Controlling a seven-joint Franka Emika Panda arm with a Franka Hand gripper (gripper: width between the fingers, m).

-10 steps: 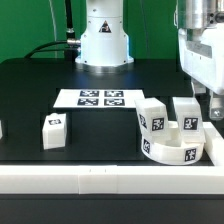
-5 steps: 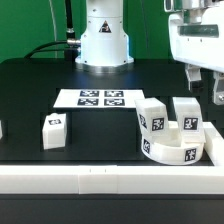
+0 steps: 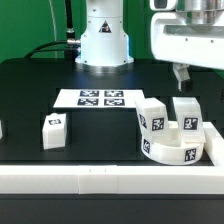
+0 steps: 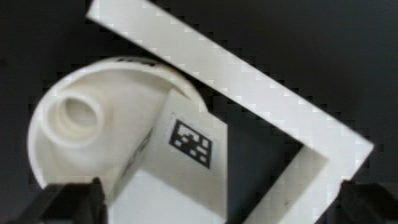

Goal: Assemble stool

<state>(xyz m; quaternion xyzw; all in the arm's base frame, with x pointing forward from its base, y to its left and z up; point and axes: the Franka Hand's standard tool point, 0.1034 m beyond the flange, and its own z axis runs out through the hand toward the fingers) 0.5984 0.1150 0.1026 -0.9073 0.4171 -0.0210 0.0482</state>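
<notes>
Since a second ago the tool (image 3: 194,74) has risen, and it now hangs high over the seat (image 3: 172,152). The seat has not shifted. It lies flat on the table (image 3: 30,90), close in the corner where the front rail (image 3: 60,181) meets the side rail (image 3: 214,150).

Two legs stand upright on top of the seat with a gap between them. The first leg (image 3: 153,117) is on the side toward the exterior view's left, and the second leg (image 3: 187,115) is on the other side. The third leg (image 3: 54,130) sits on the table well apart from the seat, toward the exterior view's left.

The marker board (image 3: 100,98) lies behind the seat and off to that same side, with the robot base (image 3: 104,40) further back.

In the wrist view the dark fingers (image 4: 71,200) stand spread wide with nothing gripped between them, so the tool is released and empty. Below it are the round seat, one tagged leg and the rail corner.
</notes>
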